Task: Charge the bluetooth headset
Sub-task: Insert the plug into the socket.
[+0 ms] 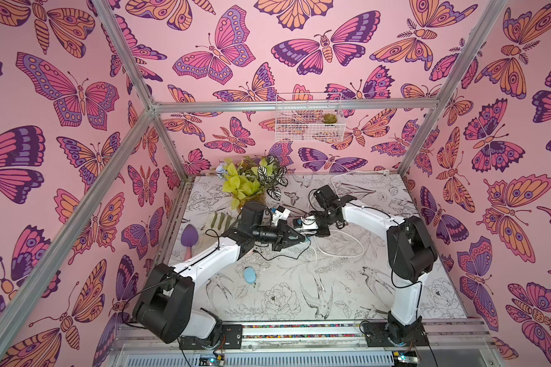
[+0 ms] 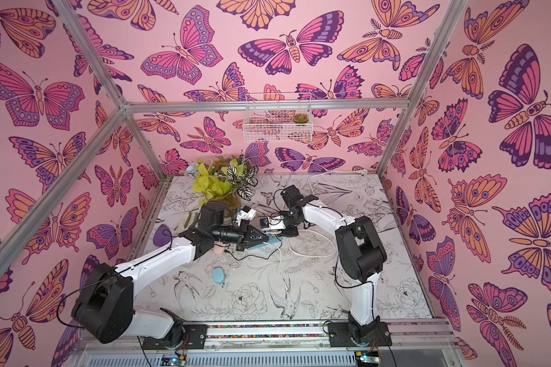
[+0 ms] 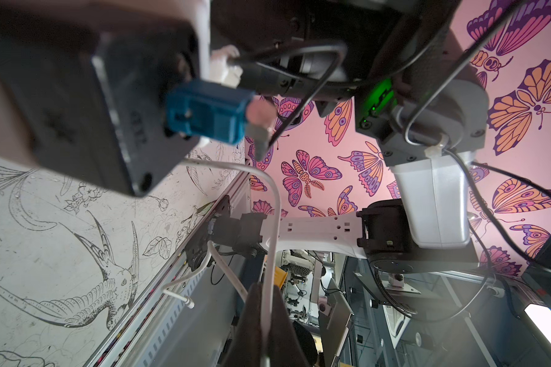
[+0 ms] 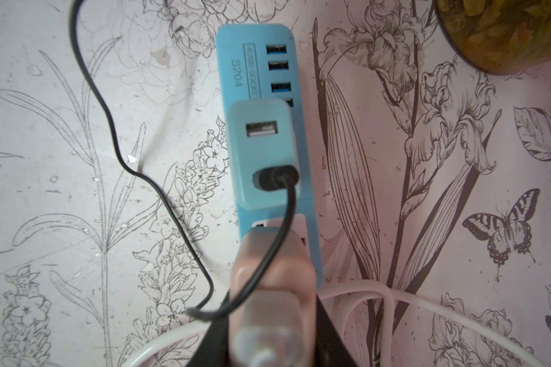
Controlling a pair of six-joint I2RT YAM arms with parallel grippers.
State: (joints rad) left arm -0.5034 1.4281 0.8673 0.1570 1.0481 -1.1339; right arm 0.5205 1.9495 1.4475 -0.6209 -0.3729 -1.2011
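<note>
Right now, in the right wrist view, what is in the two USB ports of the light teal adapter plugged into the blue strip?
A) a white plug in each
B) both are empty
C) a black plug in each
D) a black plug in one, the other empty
D: a black plug fills one port of the adapter, and the empty port beside it shows bare metal.

plant (image 1: 252, 181) back-left | purple trowel (image 1: 190, 236) beside glove (image 1: 218, 220) | succulent (image 1: 330, 118) in wire basket (image 1: 287, 133)
</note>
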